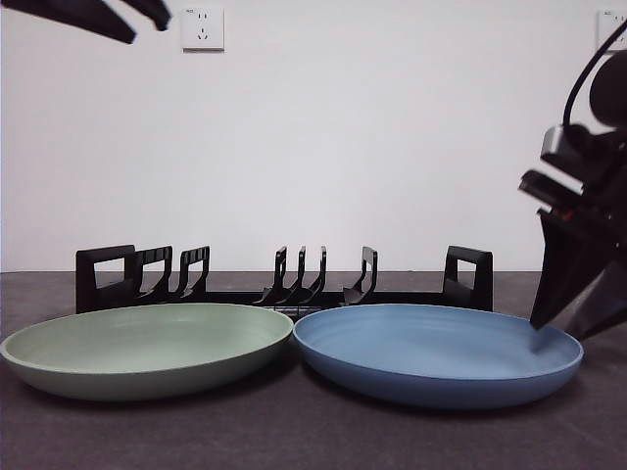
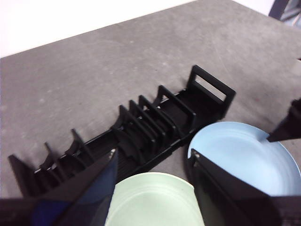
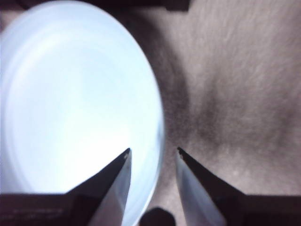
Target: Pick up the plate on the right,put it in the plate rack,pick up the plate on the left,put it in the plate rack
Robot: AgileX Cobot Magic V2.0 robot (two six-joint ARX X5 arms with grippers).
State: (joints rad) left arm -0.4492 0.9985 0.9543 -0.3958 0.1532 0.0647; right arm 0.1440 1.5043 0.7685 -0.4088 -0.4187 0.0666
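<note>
The right claw (image 3: 153, 157) straddles the blue plate's (image 1: 436, 352) outer rim, jaws narrowly apart, one inside, one outside, not yet gripping. A shallow bite could let the plate slip or nudge the green plate (image 1: 147, 348) touching it. The rack (image 1: 284, 284) stands just behind. The left claw (image 2: 153, 157) moves, half open.

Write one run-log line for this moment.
right gripper: open, straddling blue plate rim | left gripper: half open, moving | green plate: on table | plate rack: holds nothing
</note>
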